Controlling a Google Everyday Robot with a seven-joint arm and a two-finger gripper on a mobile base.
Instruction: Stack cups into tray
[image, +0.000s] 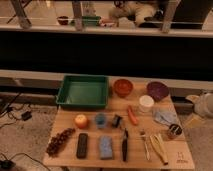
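The green tray (64, 93) stands empty at the back left of the wooden table. A light blue cup (100, 120) sits upright in front of it, near the table's middle. A white cup (146, 103) stands further right, in front of the bowls. A small dark cup (174, 131) sits near the right edge. My gripper (204, 105) shows only as a pale shape at the right edge of the view, beside the table and away from all the cups.
An orange bowl (122, 87) and a purple bowl (157, 90) stand behind the white cup. An orange fruit (81, 121), carrot (132, 116), cloth (164, 117), grapes (59, 141), black block (82, 145), blue sponge (105, 148), knife (124, 146), fork and banana lie on the table.
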